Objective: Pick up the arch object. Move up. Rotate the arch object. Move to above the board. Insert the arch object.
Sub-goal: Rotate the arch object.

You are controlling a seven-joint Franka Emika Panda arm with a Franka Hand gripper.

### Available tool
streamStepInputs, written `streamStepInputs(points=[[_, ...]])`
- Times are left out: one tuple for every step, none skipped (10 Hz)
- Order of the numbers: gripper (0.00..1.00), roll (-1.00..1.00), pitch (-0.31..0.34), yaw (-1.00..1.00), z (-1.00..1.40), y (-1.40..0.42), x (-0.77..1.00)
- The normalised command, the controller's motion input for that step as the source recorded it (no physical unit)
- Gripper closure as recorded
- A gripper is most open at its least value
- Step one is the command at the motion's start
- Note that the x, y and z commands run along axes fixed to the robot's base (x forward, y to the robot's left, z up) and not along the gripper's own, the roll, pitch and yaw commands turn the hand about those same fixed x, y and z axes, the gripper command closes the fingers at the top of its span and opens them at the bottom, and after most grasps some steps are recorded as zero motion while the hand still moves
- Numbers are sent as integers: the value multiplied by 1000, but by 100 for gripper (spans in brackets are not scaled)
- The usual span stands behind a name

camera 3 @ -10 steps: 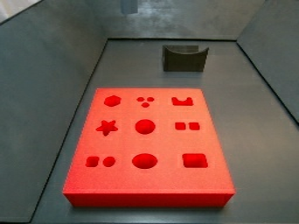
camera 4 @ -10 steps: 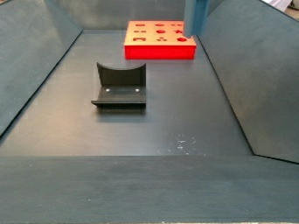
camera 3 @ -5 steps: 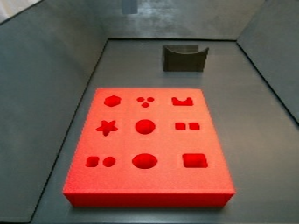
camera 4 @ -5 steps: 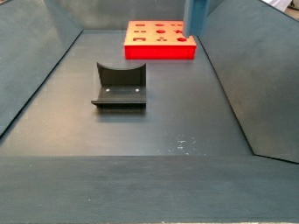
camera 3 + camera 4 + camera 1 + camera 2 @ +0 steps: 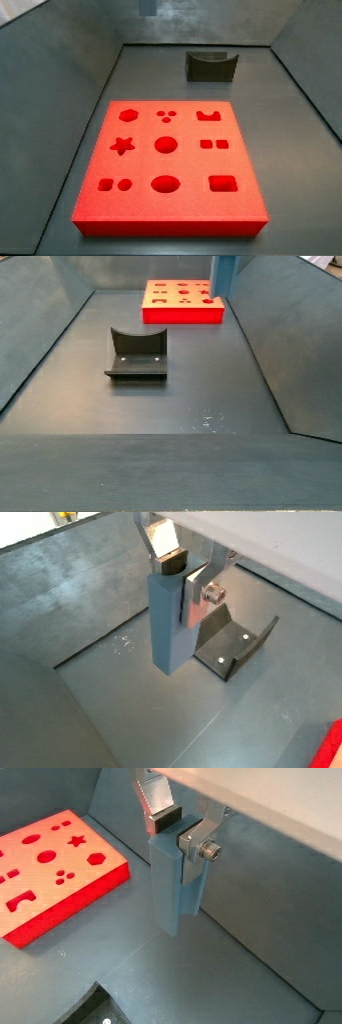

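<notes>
one board, one fixture, one gripper

No text, label, brand, number or sign is showing legibly on anything: the board is carrying only shaped recesses, the fixture is plain dark, and the gripper, hanging above the floor in both wrist views, is bearing no marking; a pale speckle near one floor edge is reading as nothing

Even, soft light, faint shadows; wrist views sharp, side views slightly grainy.
</notes>
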Motion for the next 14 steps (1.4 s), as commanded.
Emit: streamStepInputs(points=[[100,-29,13,-101,-1000,1,7],[100,-29,-6,-79,-1000,3,16],[100,-30,-27,-65,-1000,5,13],[100,-31,-42,-60,-1000,6,11],[100,-33,-48,-56,-1000,7,13],[100,-35,-48,-54,-1000,8,16],[100,-39,-48,-51,-1000,11,19],[100,-41,-47,-49,-1000,12,20],[100,-43,-53,-47,-1000,14,21],[100,-46,-53,-45,-1000,15,21],[100,-49,-55,-43,-1000,17,25],[100,-52,-54,-41,-862,16,23],[100,-55,-53,-39,-712,14,21],[100,-58,-51,-38,-564,13,21]])
